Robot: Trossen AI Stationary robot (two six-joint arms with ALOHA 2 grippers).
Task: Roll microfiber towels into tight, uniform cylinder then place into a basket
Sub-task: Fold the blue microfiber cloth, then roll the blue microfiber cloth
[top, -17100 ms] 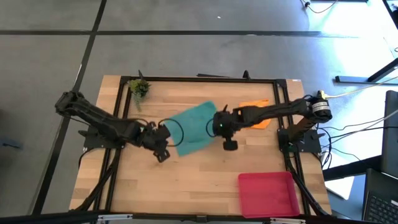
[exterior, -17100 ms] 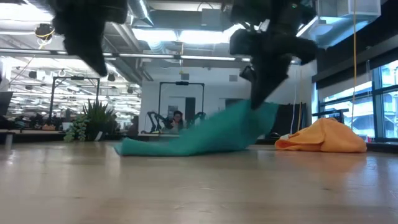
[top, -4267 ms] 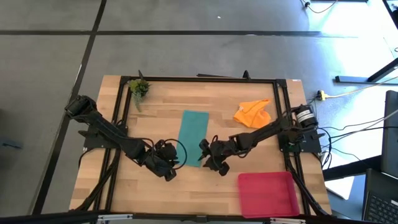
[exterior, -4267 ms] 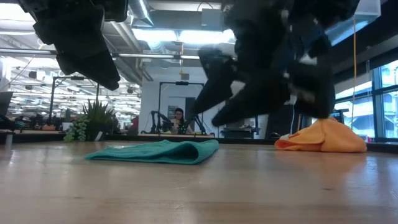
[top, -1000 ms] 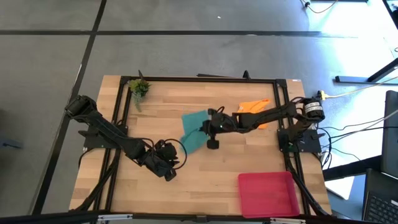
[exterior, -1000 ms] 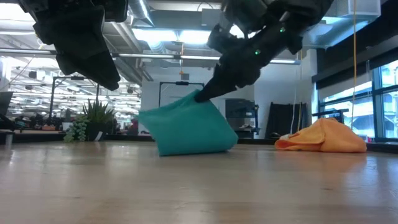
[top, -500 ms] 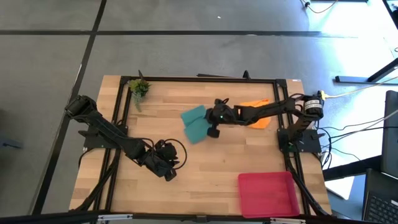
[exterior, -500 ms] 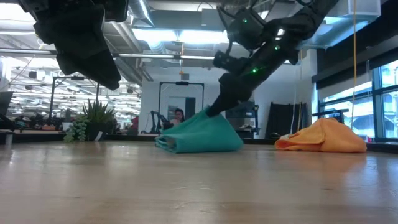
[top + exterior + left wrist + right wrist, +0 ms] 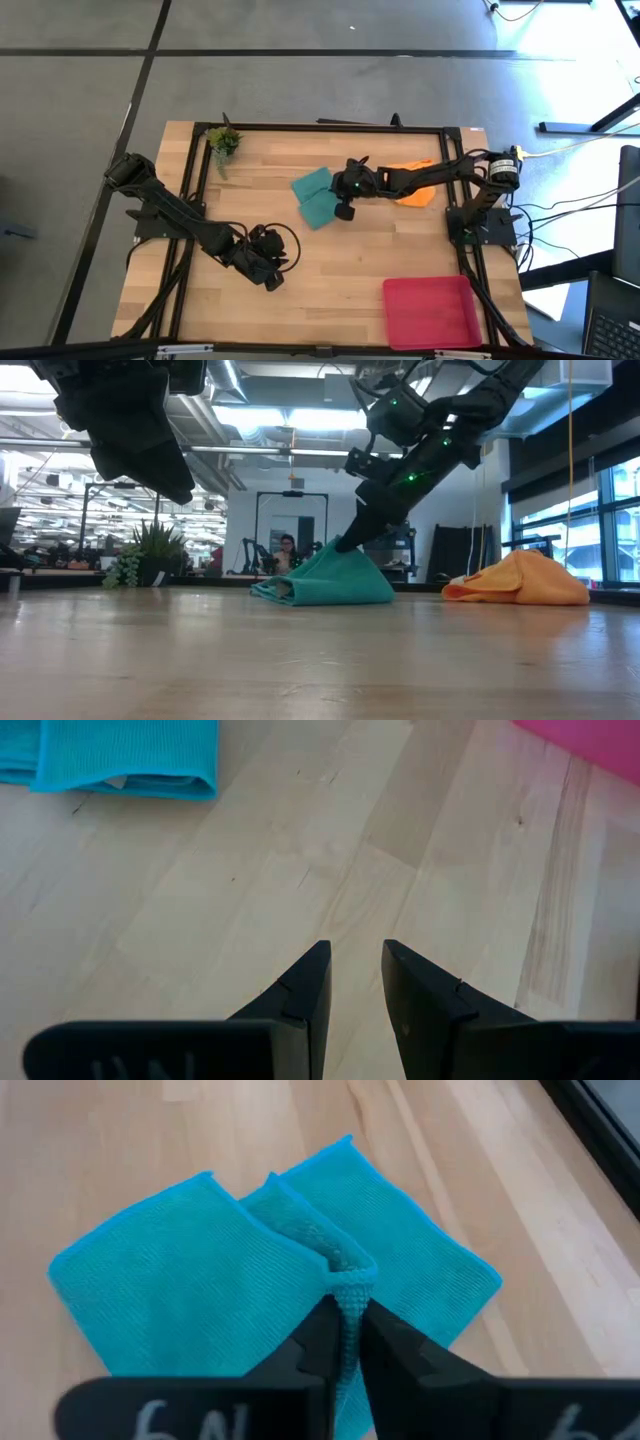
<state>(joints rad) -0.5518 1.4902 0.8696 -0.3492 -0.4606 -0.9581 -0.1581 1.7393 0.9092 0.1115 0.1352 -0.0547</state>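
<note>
The teal towel (image 9: 314,198) lies folded over itself on the table's middle, toward the far side, and shows as a low heap in the low view (image 9: 325,582). My right gripper (image 9: 333,196) is shut on it (image 9: 345,1312). The orange towel (image 9: 414,186) lies crumpled at the far right, partly under my right arm, and also shows in the low view (image 9: 520,582). The red-pink basket (image 9: 430,311) stands at the near right. My left gripper (image 9: 270,274) hangs over bare wood, slightly open and empty (image 9: 355,952). My right gripper pinches a bunched ridge of the teal towel (image 9: 346,1283) between its two fingers, several layers gathered together. The fingers slant down from the table's right side. The pinched part stands up as a small peak (image 9: 338,548); the rest of the towel lies slack on the table.
A small green plant sprig (image 9: 224,142) lies at the far left corner. A black frame (image 9: 320,128) runs round the tabletop. Bare wood shows between the towel and the basket (image 9: 590,740), and along the near left.
My right gripper has carried the teal towel's held part toward the far edge and down. The towel stood up like a tent a second ago. It has now folded over itself and sunk into a low heap on the table.
</note>
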